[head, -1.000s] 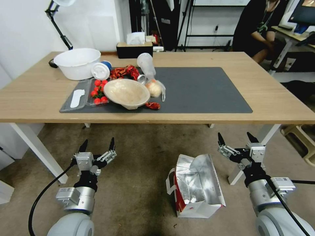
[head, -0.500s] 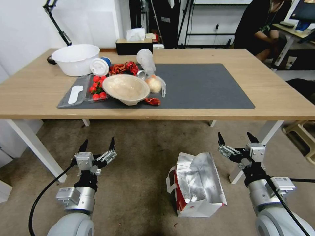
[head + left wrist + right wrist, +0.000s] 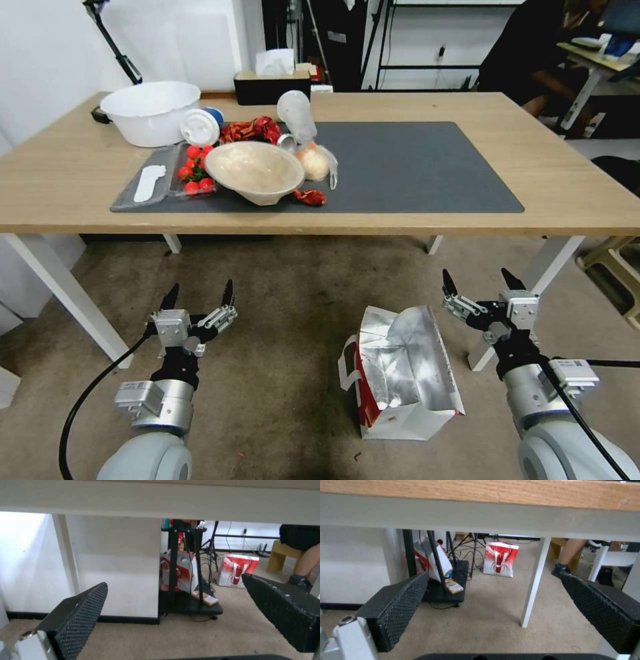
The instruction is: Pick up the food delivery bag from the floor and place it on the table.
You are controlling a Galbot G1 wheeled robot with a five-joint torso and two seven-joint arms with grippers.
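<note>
The food delivery bag sat on the floor, a beige low-pile carpet, in front of the surface and nearer the right arm. It was white paper with a red side edge, mouth open and crumpled, and its creased silver foil lining faced up. A white handle looped out at its left side and a small red dot marked the front panel.

The right gripper hung just above and to the right of the bag, not touching it, jaws apart. In the right wrist view its black fingers had a dimpled rubber grid on their inner faces and stood wide, holding nothing. The left gripper hung well to the left of the bag over bare carpet, jaws also apart, with the same textured pads.

Beyond them stood the table, a light wood-grain rectangular surface on white legs, topped by a flat dark grey mat. On the mat's left part lay a wide shallow beige bowl, red cherry tomatoes in a clear tray, crinkled red wrappers, a clear plastic bag holding something round and tan, and a tipped clear bottle. A round white plastic basin sat at the far left, and a black tissue box stood at the back edge.
</note>
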